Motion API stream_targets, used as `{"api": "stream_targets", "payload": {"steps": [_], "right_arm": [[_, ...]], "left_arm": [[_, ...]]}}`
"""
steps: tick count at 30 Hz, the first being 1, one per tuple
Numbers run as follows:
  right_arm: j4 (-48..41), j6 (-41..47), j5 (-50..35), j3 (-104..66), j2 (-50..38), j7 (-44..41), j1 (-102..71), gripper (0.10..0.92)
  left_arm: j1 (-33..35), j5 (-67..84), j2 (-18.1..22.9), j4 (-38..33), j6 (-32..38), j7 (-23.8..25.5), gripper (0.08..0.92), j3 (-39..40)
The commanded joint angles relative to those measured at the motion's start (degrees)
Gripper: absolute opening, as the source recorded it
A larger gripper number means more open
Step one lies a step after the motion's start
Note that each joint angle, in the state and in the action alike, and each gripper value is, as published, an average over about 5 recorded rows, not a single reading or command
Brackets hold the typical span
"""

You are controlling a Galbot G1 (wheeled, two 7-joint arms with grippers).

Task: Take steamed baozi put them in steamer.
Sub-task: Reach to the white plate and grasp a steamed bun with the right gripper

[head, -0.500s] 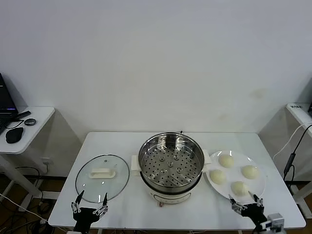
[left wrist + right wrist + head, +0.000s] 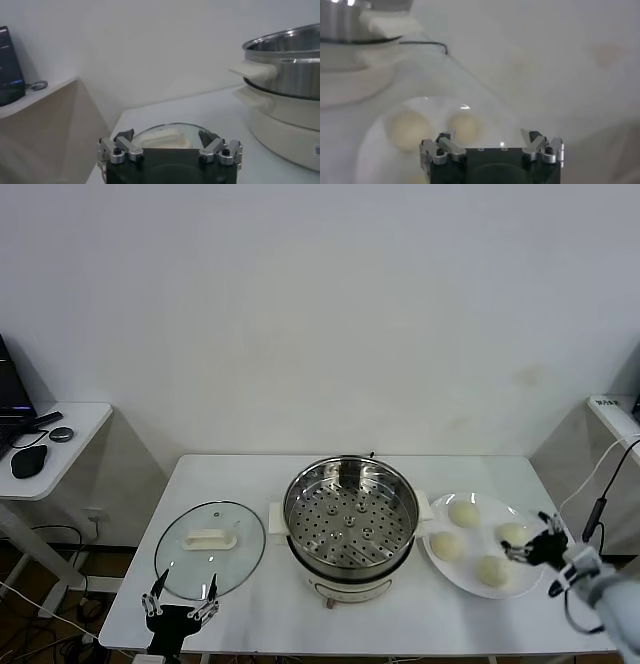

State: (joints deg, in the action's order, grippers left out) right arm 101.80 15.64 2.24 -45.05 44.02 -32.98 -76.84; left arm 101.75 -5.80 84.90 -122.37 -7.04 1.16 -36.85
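Head view: the steamer [image 2: 350, 524] sits mid-frame, tray bare; four steamed baozi [image 2: 464, 513] lie on a plate [image 2: 532, 578] at lower right. The right gripper [image 2: 536, 549] hovers wide open and empty at the plate's right edge, beside a bun, so the first pick seems in hand; next it must lower around one. The left gripper [image 2: 182, 605], open and empty, waits bottom left near the glass lid [image 2: 210, 547].

Left wrist view: the glass lid lies on the worktop [image 2: 210, 107] beside the steamer.

Right wrist view: two buns lie just ahead, apart enough to take one.
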Motion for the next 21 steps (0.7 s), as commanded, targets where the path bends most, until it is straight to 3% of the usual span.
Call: {"api": "stream_targets", "payload": {"steps": [1,9,15,21], "right_arm": [[-13.45,-8.84,18.56,9.18,-15.61,-29.27,21.97,0.823],[-20.96,-10.93,21.53,39.09,-17.02,-37.1,45.62,0.823],[-29.99,-17.74,26.18,50.43,-8.34,-37.16,57.74,0.823],[-37.28,-18.91,27.51,53.55,0.05,-36.55,60.88,0.823]], "left_arm": [[0.19,-0.08,-0.11,-0.09,-0.05,0.16,0.823,-0.05],[-0.36,0.21,0.09,0.17,-0.06,0.57,0.823,-0.13],[-0.87,0.41,-0.04,0.74,-0.16,0.91,0.823,-0.05],[-0.91,0.57,0.3,1.55,-0.19,0.81,0.823,-0.38]]}}
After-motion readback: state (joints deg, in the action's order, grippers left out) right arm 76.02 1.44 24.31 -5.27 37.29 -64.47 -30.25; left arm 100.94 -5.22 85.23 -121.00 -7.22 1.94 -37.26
